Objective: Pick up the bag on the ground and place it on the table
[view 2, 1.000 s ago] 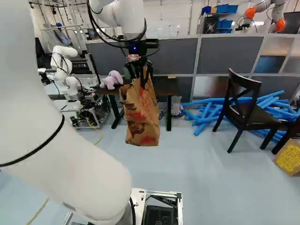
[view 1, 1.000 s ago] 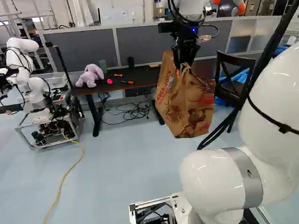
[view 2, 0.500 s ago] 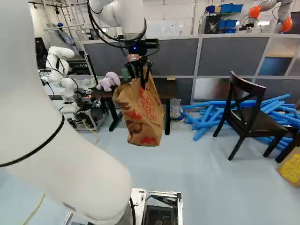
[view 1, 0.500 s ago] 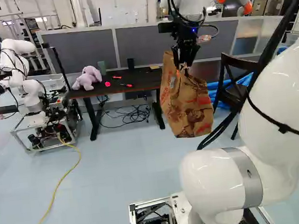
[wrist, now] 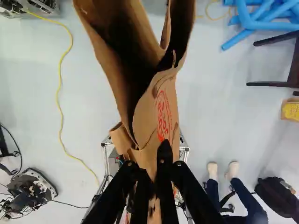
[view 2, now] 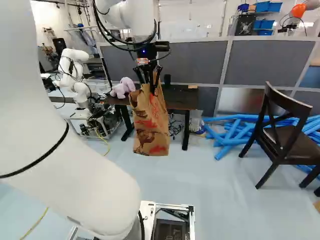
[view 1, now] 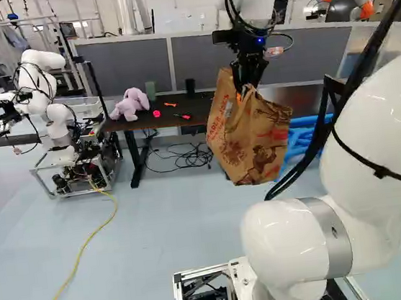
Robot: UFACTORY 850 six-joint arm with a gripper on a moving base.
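Grey partition panels [view 1: 205, 59] stand across the back of the workshop in the left base view, with a black-topped table [view 1: 195, 104] before them. Hanging well clear of the pale floor [view 1: 173, 229], the brown paper bag [view 1: 246, 141] overlaps the table's right end in that view. Above the bag is the black two-finger gripper [view 1: 244, 87], which has it by the upper part. Left of the bag, on the table, sit a lilac plush toy [view 1: 130, 104], a pink round object [view 1: 156, 114] and a red-handled tool [view 1: 182, 116]. Farther left of it are a second white arm on a cart [view 1: 46, 113] and a yellow cable [view 1: 79, 259] on the floor.

Across the right base view, the bag hangs upright below the arm. To its right lie blue tubes [view 2: 231, 131], with a dark wooden chair [view 2: 280, 137] in front of them.

Up close in the wrist view, the gripper's fingers are clamped on the bag's paper; its open mouth gapes ahead of them. The yellow cable runs to one side of the bag, the blue tubes to the other.
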